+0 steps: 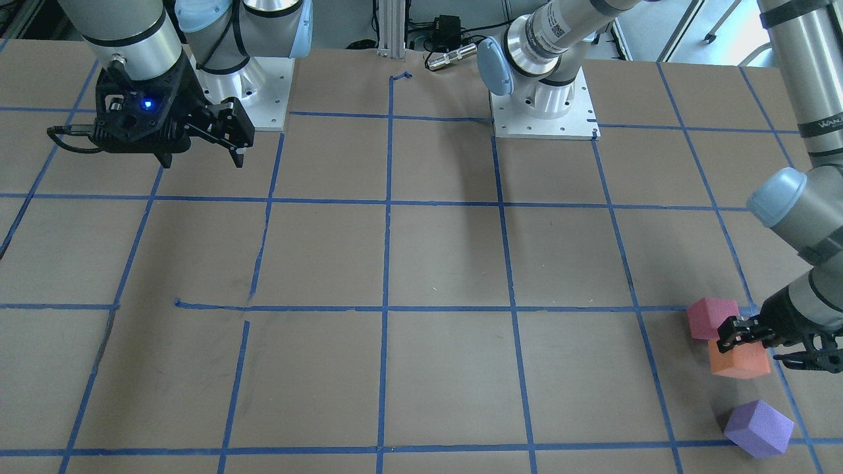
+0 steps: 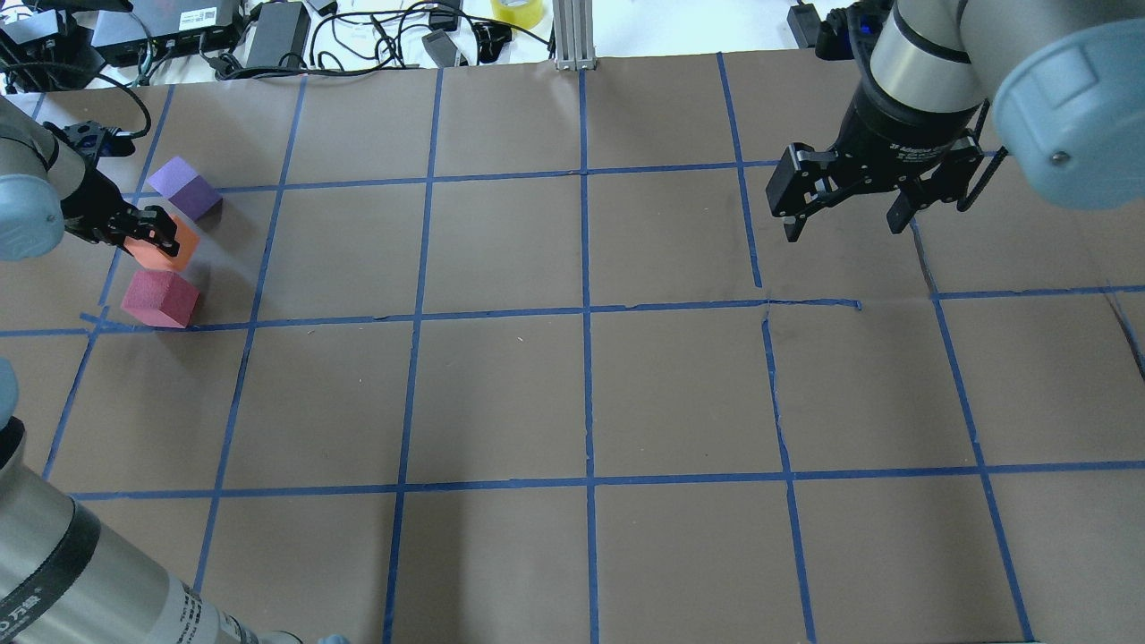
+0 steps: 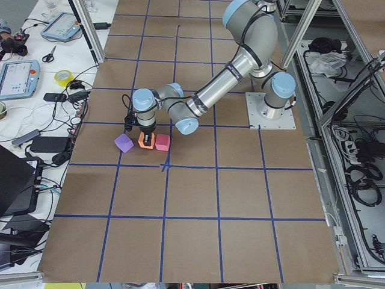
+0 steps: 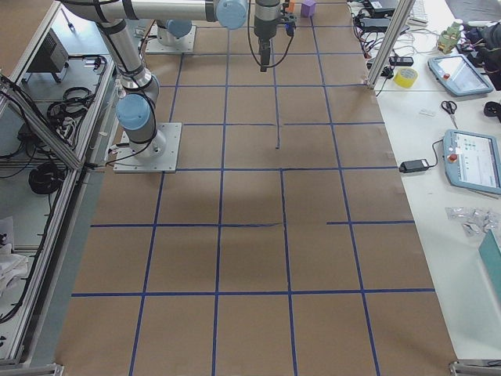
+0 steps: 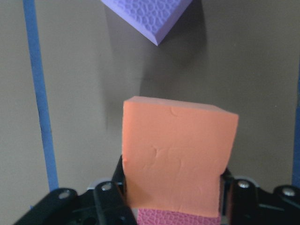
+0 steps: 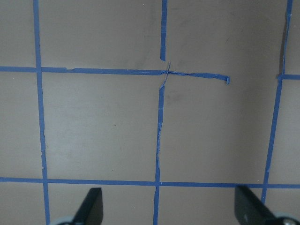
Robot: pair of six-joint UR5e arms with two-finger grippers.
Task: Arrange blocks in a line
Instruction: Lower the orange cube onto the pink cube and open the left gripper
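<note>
Left gripper (image 5: 171,192) clamped on orange block (image 2: 170,250), between red (image 2: 159,298) and purple (image 2: 185,186), table (image 2: 581,402) left edge | right gripper (image 2: 843,228) open, empty | risk: jaws may bump red just beside; purple sits skewed, line could end crooked

Robotics lab; tape-gridded table (image 2: 501,394), teach pendants (image 4: 473,162) (cables (image 3: 356,176) everywhere)

In the left wrist view the lavender purple foam cube (image 5: 150,16) is cut off at 12 o'clock; the pinkish red foam cube (image 5: 173,219) is a sliver at 6 o'clock, below the orange foam cube (image 5: 176,150), whose lower flanks the left end effector (image 5: 172,190) hides.
</note>
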